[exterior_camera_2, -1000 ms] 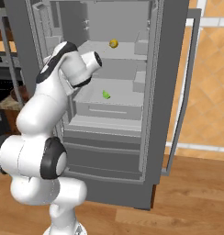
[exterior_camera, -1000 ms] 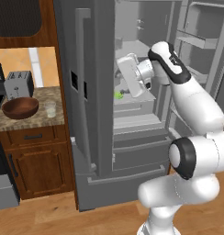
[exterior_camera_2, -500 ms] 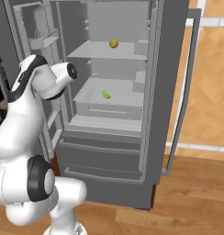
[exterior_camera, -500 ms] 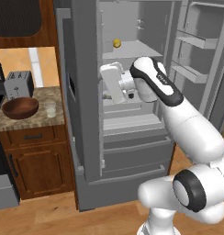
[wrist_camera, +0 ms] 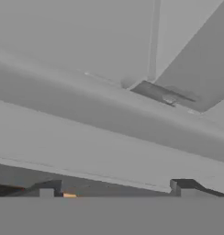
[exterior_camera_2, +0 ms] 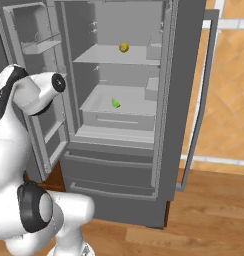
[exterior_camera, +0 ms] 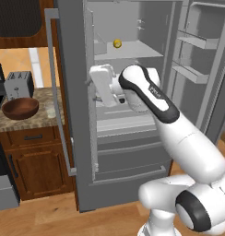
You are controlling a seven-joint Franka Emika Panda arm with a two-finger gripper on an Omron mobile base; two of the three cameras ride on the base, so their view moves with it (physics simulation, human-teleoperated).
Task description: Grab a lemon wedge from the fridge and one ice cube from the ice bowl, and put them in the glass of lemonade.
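Arm (exterior_camera: pixel 179 133): glossy white rounded segments
Joints: dark grey-black rings
Wrist band: black, with small white markings
Hand (exterior_camera: pixel 103 85): boxy white housing
Base (exterior_camera_2: pixel 69 220): white, bulbous

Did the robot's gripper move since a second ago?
Yes. In the left base view the gripper shifted a short way left, from the middle of the open fridge toward the left door's edge.
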